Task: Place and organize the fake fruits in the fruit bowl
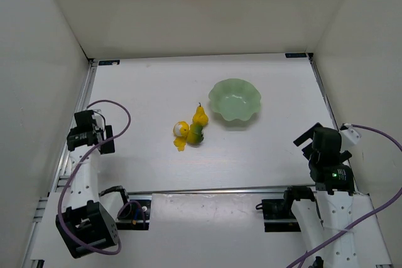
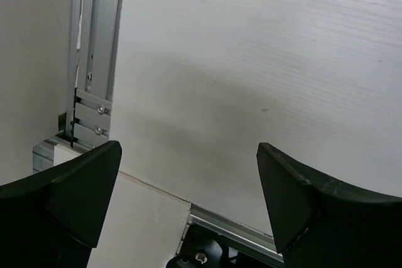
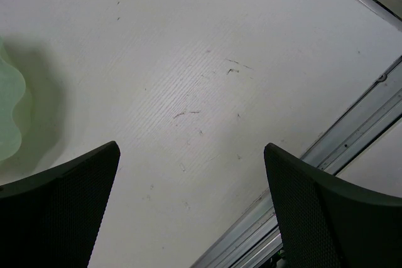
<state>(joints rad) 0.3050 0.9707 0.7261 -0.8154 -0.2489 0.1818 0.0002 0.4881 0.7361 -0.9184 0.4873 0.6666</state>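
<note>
Left gripper (image 2: 188,174) and right gripper (image 3: 191,174): my jaws spread wide, nothing held. Fruits (image 1: 191,131) clustered mid-table, near the bowl (image 1: 234,101), on its left. My left arm looks slightly nearer.

fruit bowl (image 3: 11,112) cut by left edge (right wrist view)

Translucent glossy plastic fruit bowl (image 1: 234,100), matt white finely ribbed table (image 3: 188,61), brushed metal rail (image 2: 94,48), matt black hands
</note>
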